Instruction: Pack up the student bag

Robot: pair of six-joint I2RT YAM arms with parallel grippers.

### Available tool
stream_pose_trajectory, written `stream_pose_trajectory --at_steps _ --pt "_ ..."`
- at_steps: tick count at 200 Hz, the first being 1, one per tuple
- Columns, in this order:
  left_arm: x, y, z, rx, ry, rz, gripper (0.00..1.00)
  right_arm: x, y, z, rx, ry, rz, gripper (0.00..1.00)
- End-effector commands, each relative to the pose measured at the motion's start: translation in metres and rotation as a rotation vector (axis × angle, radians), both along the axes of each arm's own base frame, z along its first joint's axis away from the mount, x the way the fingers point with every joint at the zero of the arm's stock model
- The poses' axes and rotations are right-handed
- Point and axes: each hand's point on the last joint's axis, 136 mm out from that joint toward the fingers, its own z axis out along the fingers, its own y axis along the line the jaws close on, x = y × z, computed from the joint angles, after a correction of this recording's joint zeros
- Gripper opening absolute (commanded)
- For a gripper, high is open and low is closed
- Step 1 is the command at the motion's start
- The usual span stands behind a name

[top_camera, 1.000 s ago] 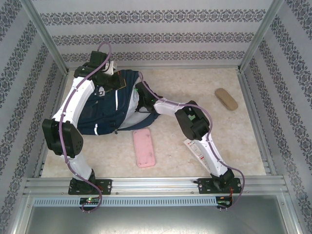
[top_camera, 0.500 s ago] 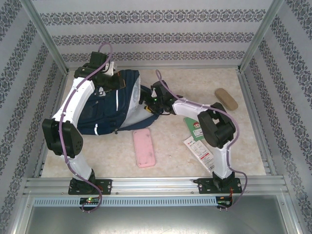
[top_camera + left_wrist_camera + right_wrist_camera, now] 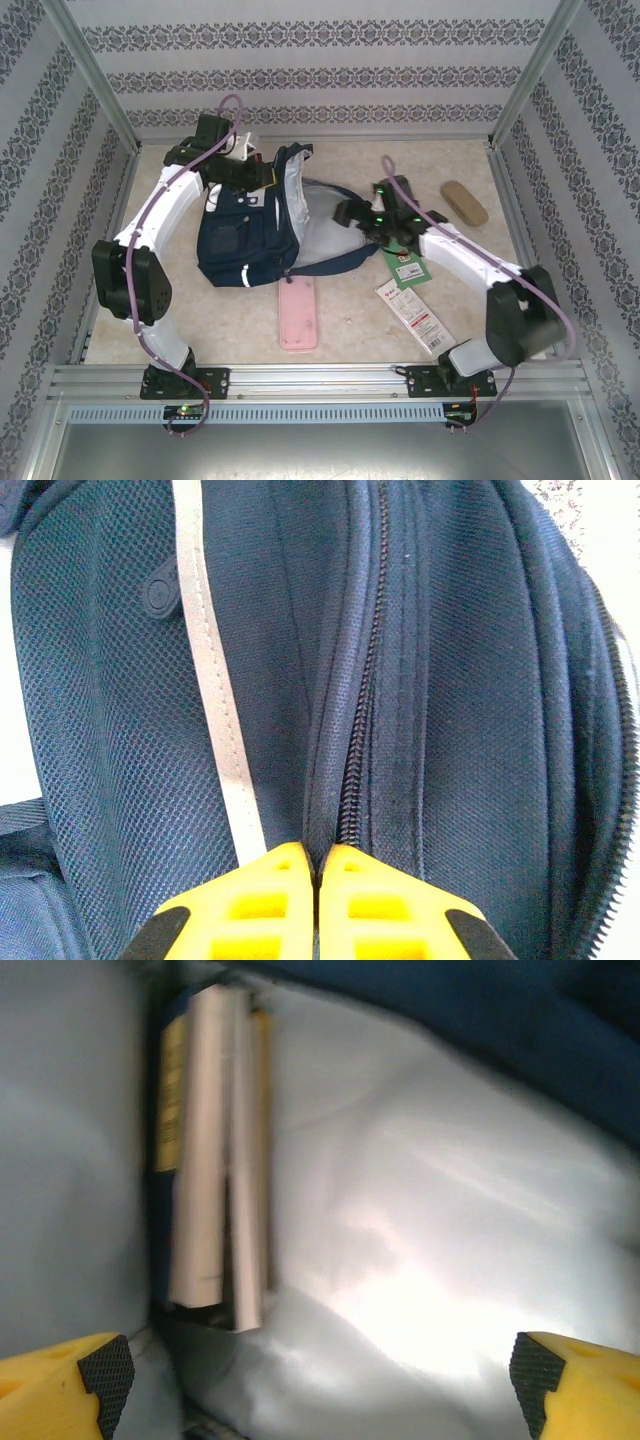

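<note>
The student bag (image 3: 245,235), a navy backpack with a thin white stripe (image 3: 215,710), lies left of centre with its mouth turned right and its pale lining (image 3: 318,238) showing. My left gripper (image 3: 262,178) is at the bag's top edge. In the left wrist view this gripper (image 3: 318,858) is shut on a fold of navy fabric beside the zipper (image 3: 365,740). My right gripper (image 3: 348,213) hovers at the bag's mouth. In the right wrist view it (image 3: 320,1370) is open with nothing between its fingers, facing the lining (image 3: 430,1220) and some upright books (image 3: 215,1150) inside.
A pink flat case (image 3: 298,315) lies in front of the bag, its far end touching it. A green-and-white packet (image 3: 405,265) and a white packet (image 3: 418,315) lie under the right arm. A tan case (image 3: 464,202) lies at the back right.
My right gripper drew back to the right out of the bag and opened wide. My left gripper pulled the bag's top edge rightwards, and the bag shifted right and gaped open.
</note>
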Motion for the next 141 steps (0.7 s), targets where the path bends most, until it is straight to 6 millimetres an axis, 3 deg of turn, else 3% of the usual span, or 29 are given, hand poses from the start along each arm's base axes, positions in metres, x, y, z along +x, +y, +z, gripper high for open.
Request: stream_pose_trajectory --at_steps 1,47,91,105,124,141 --pt "0.019 0.036 -0.037 0.132 0.037 0.125 0.12 -0.023 -0.045 -0.033 -0.132 0.095 -0.065 0.98" --pt "0.021 0.03 -0.039 0.146 0.034 0.115 0.11 -0.025 -0.04 -0.057 -0.136 0.146 -0.046 0.98" --pt "0.022 0.05 -0.046 0.345 -0.006 0.082 0.11 -0.013 0.0 -0.063 -0.115 0.137 0.036 0.98" --pt "0.02 0.048 -0.043 0.343 -0.01 0.061 0.2 -0.009 0.002 -0.061 -0.116 0.134 0.03 0.98" --pt "0.018 0.04 -0.031 0.291 -0.025 0.053 0.44 -0.008 -0.002 -0.054 -0.14 0.121 0.02 0.98" --pt "0.015 0.03 -0.018 0.243 -0.04 0.053 0.55 -0.009 -0.012 -0.046 -0.173 0.108 0.0 0.98"
